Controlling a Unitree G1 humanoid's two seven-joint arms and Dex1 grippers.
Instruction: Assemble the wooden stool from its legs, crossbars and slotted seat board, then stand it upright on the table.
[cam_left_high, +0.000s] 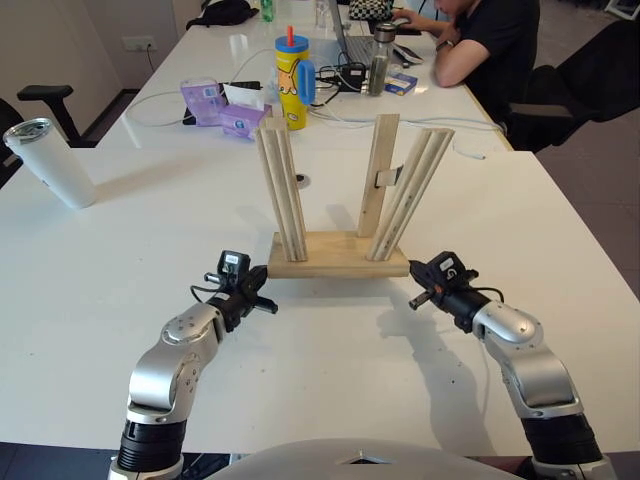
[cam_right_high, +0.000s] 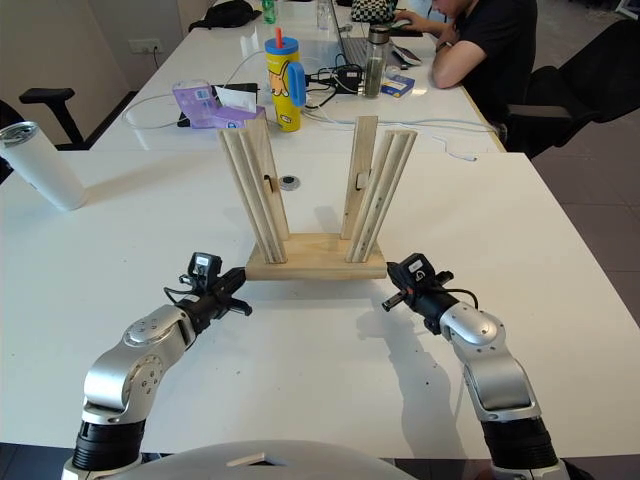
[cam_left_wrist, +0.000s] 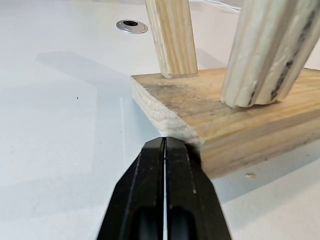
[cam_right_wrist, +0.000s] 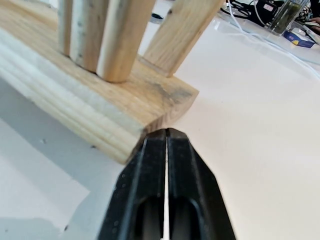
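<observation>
Pale, rough-grained wooden stool (cam_left_high: 380, 185) is held inverted just above the table (cam_left_high: 130, 260): rectangular seat board (cam_left_high: 335, 262) flat, grooved legs (cam_left_high: 283, 190) splaying upward. Left gripper (cam_left_high: 268, 304), fingers pressed together, sits at its 7 o'clock corner; right gripper (cam_left_high: 416, 299), likewise closed, at 5 o'clock.

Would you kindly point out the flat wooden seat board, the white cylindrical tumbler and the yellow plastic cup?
flat wooden seat board (cam_left_high: 336, 249), left eye view, top face between the legs.
white cylindrical tumbler (cam_left_high: 57, 168), left eye view, middle of its side.
yellow plastic cup (cam_left_high: 289, 95), left eye view, its front wall.
</observation>
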